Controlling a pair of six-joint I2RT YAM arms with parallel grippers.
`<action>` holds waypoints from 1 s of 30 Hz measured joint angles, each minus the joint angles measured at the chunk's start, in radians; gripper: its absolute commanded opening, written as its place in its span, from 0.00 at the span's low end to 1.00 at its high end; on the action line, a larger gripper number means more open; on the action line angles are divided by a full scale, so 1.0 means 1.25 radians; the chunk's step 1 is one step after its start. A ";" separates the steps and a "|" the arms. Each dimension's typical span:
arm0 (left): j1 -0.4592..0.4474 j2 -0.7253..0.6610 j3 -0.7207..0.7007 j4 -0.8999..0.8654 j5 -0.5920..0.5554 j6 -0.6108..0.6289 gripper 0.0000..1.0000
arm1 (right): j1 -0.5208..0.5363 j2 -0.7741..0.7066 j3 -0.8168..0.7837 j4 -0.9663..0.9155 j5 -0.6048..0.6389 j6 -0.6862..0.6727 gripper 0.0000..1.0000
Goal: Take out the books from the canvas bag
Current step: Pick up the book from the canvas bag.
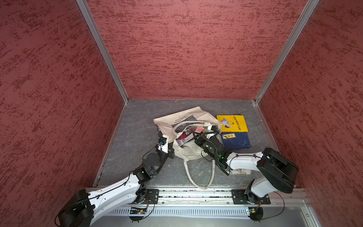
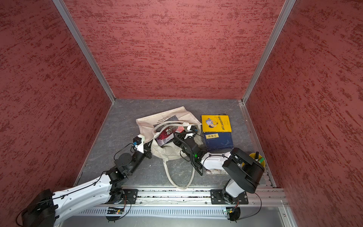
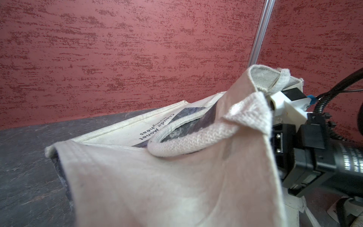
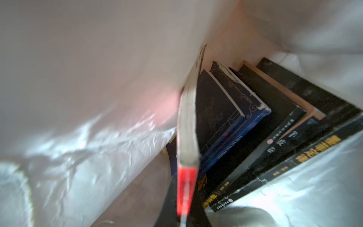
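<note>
Grey tabletop (image 1: 137, 133), wrist-only: books (image 4: 245, 121) inside canvas bag (image 4: 98, 68)

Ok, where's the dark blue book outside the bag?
The dark blue book lies right of the canvas bag, on the yellow book's near side, in both top views.

Stacked books (image 4: 255, 118) inside canvas bag (image 4: 78, 59)

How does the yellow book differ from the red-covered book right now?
The yellow book lies flat on the table, outside the canvas bag; the red-covered book sits in the bag's mouth. The yellow book is untouched, while the right gripper is shut on the red-covered book. The yellow book's whole cover shows; the red-covered book is partly covered by the bag's rim. Both are thin books.
</note>
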 measured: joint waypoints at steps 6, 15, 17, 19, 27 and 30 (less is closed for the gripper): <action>-0.002 0.000 0.000 -0.001 0.000 0.000 0.00 | 0.025 -0.135 -0.003 -0.135 -0.002 -0.100 0.00; -0.003 0.002 0.000 -0.001 0.000 0.000 0.00 | 0.052 -0.287 -0.022 -0.298 -0.024 -0.193 0.00; -0.003 0.002 0.000 0.000 -0.001 0.000 0.00 | 0.059 -0.321 -0.022 -0.330 -0.032 -0.213 0.00; -0.003 0.002 0.000 0.000 -0.001 0.000 0.00 | 0.065 -0.351 -0.027 -0.352 -0.043 -0.231 0.00; -0.003 0.004 0.000 0.003 -0.002 -0.001 0.00 | 0.079 -0.445 -0.048 -0.392 -0.100 -0.286 0.00; -0.003 0.005 0.000 0.004 -0.003 -0.001 0.00 | 0.082 -0.490 -0.068 -0.383 -0.136 -0.298 0.00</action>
